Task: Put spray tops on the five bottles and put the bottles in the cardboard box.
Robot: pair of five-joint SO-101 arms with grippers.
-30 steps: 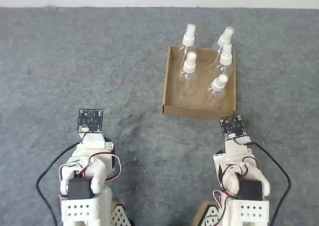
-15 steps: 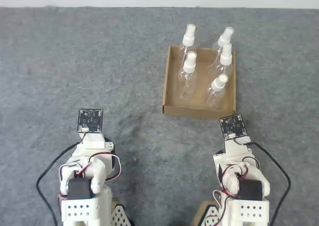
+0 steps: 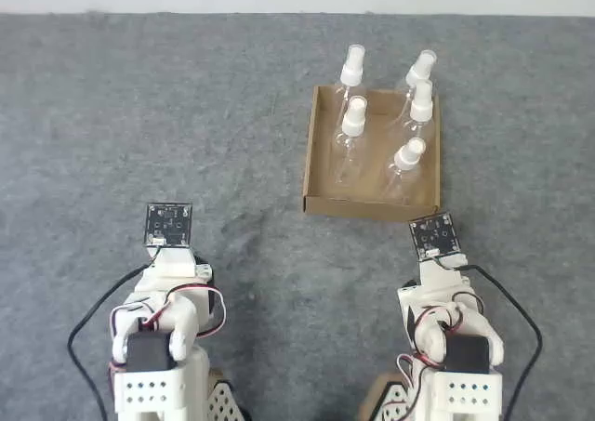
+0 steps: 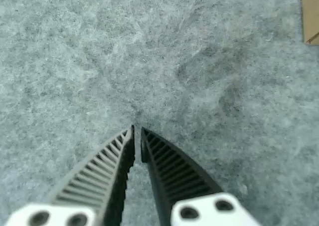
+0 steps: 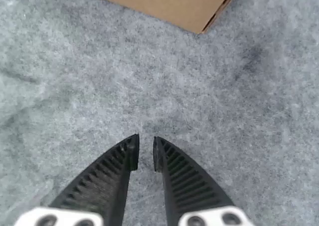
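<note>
The five bottles [image 3: 350, 156] all sit inside the cardboard box [image 3: 370, 207], each with a white spray top [image 3: 354, 116] on it. As far as I can judge they stand upright, necks leaning toward the far side from the high view, and the two farthest tops show past the box's far wall. By my reading the task is finished, with nothing left to pick up.

The box lies straight ahead of my right arm, its longer side running away from me. Its near wall is just beyond the right hand [image 5: 143, 153], and I see its near corner [image 5: 174, 6] in that wrist view. The right arm is clearly the nearer one.

The left hand [image 4: 137, 136] is well apart from the box, which sits forward and off toward the other arm, with a sliver of cardboard [image 4: 311, 16] at the edge of its view.

Both hands are closed to a slit, hold nothing and hang low over the grey felt tabletop [image 3: 186, 114]. There is bare felt all round the box, the widest stretch being ahead of the left arm.
</note>
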